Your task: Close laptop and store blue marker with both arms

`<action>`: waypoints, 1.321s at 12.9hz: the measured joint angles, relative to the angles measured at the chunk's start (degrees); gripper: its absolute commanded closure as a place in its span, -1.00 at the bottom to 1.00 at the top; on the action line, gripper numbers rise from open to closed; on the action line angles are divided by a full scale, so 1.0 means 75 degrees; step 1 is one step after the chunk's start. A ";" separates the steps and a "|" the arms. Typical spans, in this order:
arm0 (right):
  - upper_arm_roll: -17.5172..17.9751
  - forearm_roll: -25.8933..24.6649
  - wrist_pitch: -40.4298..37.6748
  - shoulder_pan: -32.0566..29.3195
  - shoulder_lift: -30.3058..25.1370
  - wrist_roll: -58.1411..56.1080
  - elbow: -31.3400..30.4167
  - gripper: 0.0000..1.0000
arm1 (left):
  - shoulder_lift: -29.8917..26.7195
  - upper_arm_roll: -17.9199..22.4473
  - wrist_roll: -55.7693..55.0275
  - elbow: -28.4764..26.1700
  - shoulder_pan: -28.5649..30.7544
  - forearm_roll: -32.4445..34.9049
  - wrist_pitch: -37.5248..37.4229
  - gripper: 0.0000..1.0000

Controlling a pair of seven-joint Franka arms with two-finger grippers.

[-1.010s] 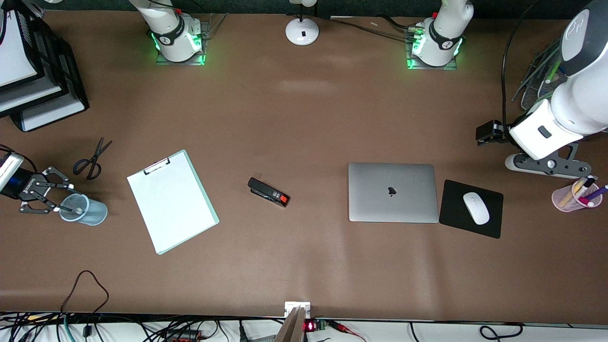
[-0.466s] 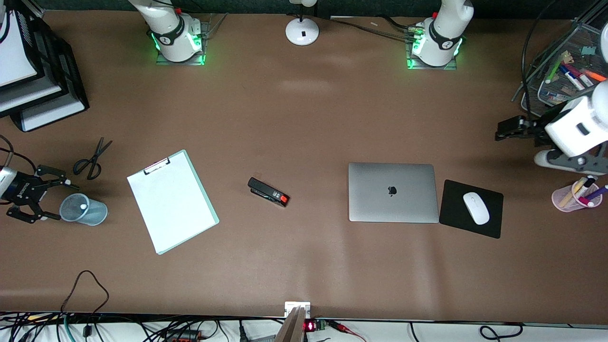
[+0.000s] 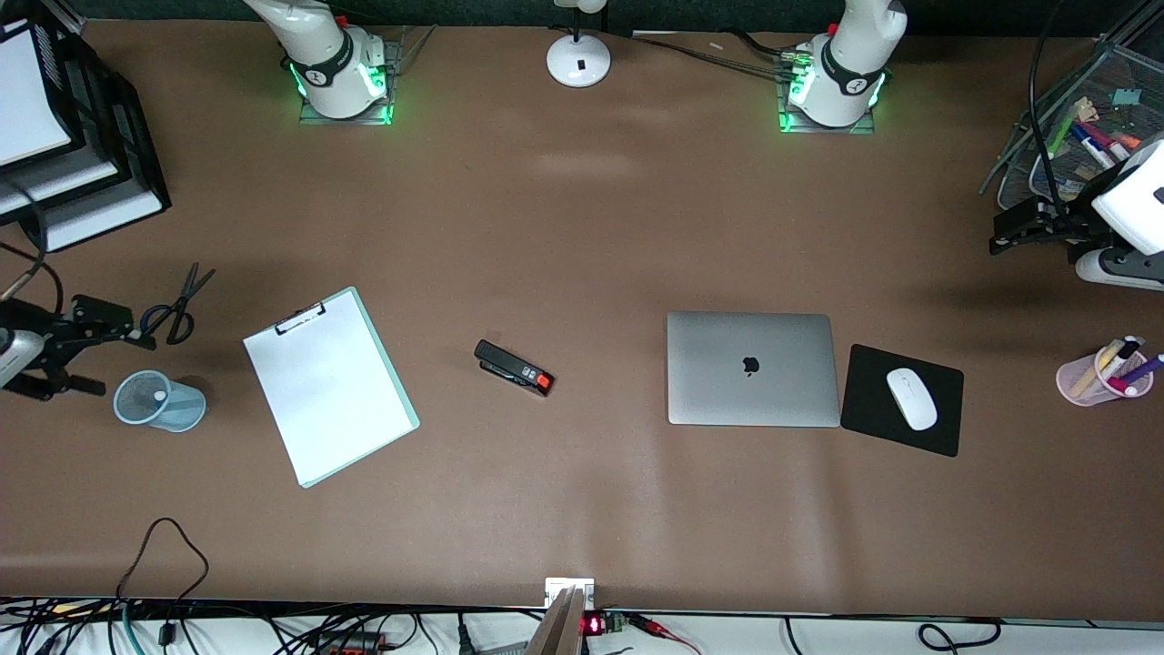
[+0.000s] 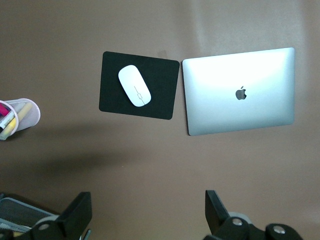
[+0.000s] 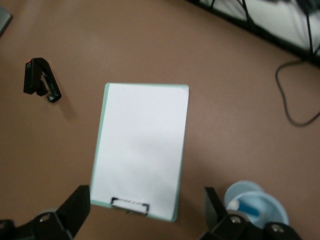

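The laptop [image 3: 750,368] lies shut on the table, lid up with its dark logo showing; it also shows in the left wrist view [image 4: 240,92]. The blue marker [image 5: 251,207] stands in the pale blue cup [image 5: 256,205], and its whitish end [image 3: 160,397] shows in the cup [image 3: 173,407] in the front view. My right gripper [image 3: 109,362] [image 5: 145,210] is open and empty, up beside the cup. My left gripper [image 3: 1005,232] [image 4: 147,210] is open and empty, high over the table by the wire tray [image 3: 1082,136].
A clipboard [image 3: 329,385] [image 5: 142,150], a black stapler [image 3: 514,367] [image 5: 42,80] and scissors [image 3: 177,305] lie on the table. A mouse [image 3: 911,398] sits on a black pad [image 3: 864,405] beside the laptop. A pink pen cup [image 3: 1096,377] and stacked trays [image 3: 82,191] stand at the ends.
My right gripper has drawn back from the blue cup toward the right arm's end. My left gripper has moved toward the wire tray at the left arm's end. The marker stays in the cup.
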 measured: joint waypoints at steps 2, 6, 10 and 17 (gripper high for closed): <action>0.0025 -0.0734 -0.0424 0.0429 -0.0302 0.1589 -0.0002 -1.00 | 0.0009 0.0012 0.0060 -0.0024 0.0018 0.0000 0.0058 -1.00; 0.0042 -0.1669 -0.1363 0.1261 -0.0804 0.4279 -0.0015 -1.00 | 0.0008 -0.0018 0.0094 0.0007 -0.0041 0.0000 0.0131 -1.00; 0.0045 -0.2290 -0.1874 0.1683 -0.1195 0.5633 -0.0035 -1.00 | 0.0008 -0.0062 0.0093 0.0012 -0.0061 0.0000 0.0127 -1.00; -0.0094 -0.2451 -0.2635 0.1940 -0.2052 0.7353 -0.0263 -1.00 | 0.0008 -0.0153 0.0072 0.0014 -0.0069 0.0000 0.0112 -1.00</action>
